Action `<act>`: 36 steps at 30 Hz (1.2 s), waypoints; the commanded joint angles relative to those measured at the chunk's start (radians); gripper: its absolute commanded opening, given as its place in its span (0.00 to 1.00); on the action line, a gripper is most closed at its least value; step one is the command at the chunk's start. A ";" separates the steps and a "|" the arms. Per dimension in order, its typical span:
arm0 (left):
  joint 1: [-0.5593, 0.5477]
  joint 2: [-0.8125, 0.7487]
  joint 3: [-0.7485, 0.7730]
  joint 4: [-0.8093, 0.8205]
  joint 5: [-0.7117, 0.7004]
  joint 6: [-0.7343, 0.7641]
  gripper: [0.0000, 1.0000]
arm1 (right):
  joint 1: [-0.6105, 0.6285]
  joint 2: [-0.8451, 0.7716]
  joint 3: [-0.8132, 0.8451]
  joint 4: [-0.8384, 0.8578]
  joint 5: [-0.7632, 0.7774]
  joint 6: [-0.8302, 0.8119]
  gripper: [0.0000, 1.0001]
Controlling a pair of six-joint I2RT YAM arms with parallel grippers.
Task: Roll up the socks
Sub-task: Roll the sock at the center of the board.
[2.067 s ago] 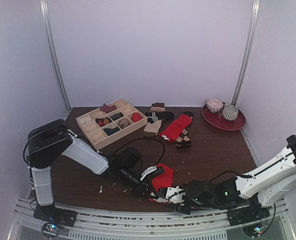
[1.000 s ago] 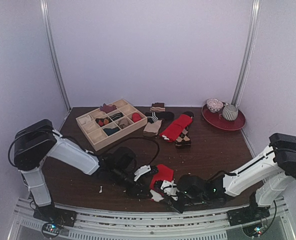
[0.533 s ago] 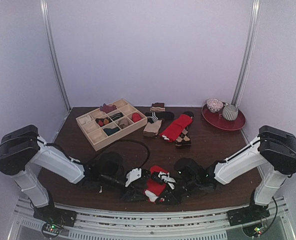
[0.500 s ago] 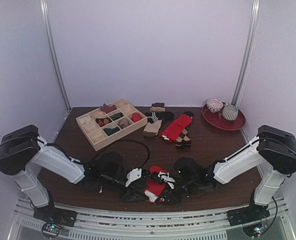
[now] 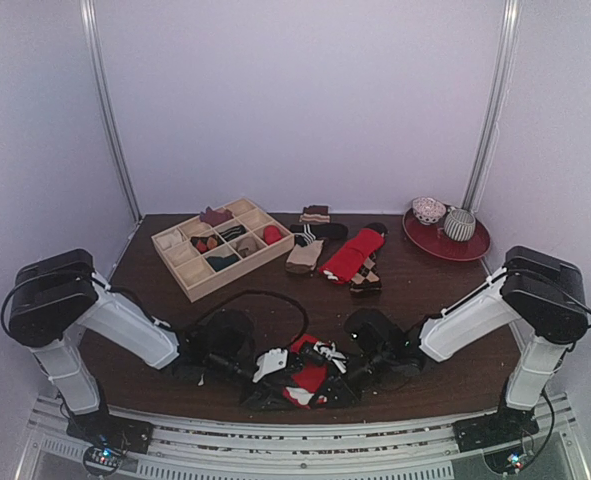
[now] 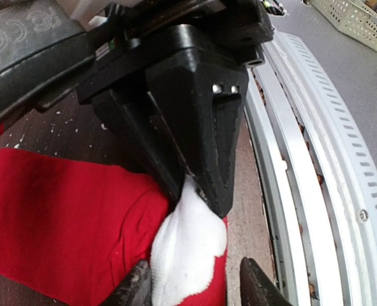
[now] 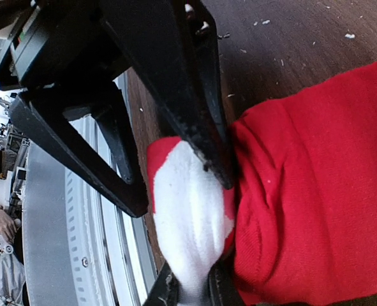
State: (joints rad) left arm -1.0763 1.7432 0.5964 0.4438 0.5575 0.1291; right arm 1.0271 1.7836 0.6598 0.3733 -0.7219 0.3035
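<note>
The red sock lies bunched near the table's front edge, its white end toward the rail. My right gripper is shut on that white end. My left gripper faces it, open, its fingertips either side of the white end; the left one touches the fabric and the other stands apart. In the top view the left gripper and right gripper meet over the sock. The cream sock with a tan end lies flat at the back.
A wooden divided box holding rolled socks sits back left. More socks lie mid-back. A red plate with two bowls is back right. A slotted metal rail runs along the near edge. A black cable loops behind the left wrist.
Over the last second the right forearm has swung up from the front edge toward the table's middle. The sock and both grippers shifted slightly left. The left jaws have spread apart.
</note>
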 commanded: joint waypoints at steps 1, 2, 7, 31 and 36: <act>-0.011 0.038 -0.007 -0.024 0.004 0.005 0.41 | -0.008 0.081 -0.036 -0.254 0.061 0.016 0.12; -0.011 0.048 0.000 -0.032 0.010 0.003 0.33 | -0.007 0.084 -0.033 -0.259 0.061 0.017 0.12; -0.020 0.096 0.016 -0.047 -0.007 -0.018 0.10 | -0.009 0.086 -0.021 -0.256 0.063 0.030 0.12; 0.099 0.279 0.013 -0.169 0.183 -0.506 0.00 | 0.281 -0.438 -0.230 0.067 0.814 -0.546 0.55; 0.099 0.271 0.006 -0.171 0.182 -0.507 0.00 | 0.298 -0.323 -0.177 0.075 0.797 -0.594 0.58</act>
State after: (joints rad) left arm -0.9760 1.9411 0.6727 0.5343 0.8223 -0.3450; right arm 1.3125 1.4078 0.4412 0.4419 0.0441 -0.2111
